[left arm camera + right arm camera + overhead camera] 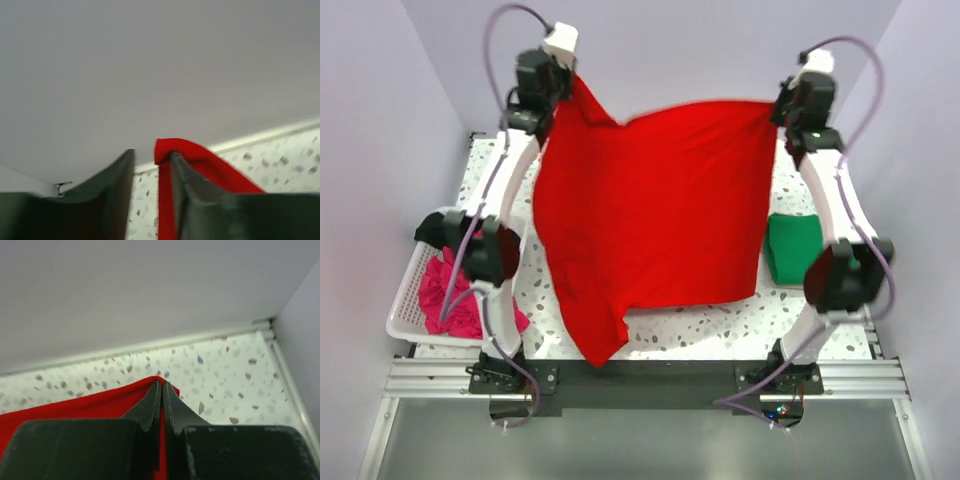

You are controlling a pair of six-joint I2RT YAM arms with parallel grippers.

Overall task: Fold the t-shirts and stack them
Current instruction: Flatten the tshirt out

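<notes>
The bright red t-shirt (pixel 650 220) hangs spread in the air between both raised grippers, its lower end trailing to the table's front edge. My left gripper (pixel 565 80) holds up its top left corner. In the left wrist view the jaws (pixel 151 154) stand apart, with the red cloth (pixel 200 162) draped over the right finger's tip. My right gripper (pixel 782 112) is shut on the top right corner, and the right wrist view shows the jaws (pixel 162 384) pinching the red cloth (pixel 75 407). A folded green t-shirt (pixel 795 248) lies at the right. A magenta t-shirt (pixel 455 290) lies in the basket. The black t-shirt shows at the basket's back edge.
The white slotted basket (pixel 405 300) stands at the table's left edge beside the left arm. The speckled table (pixel 720 320) has walls behind and at both sides. The hanging red shirt hides the table's middle.
</notes>
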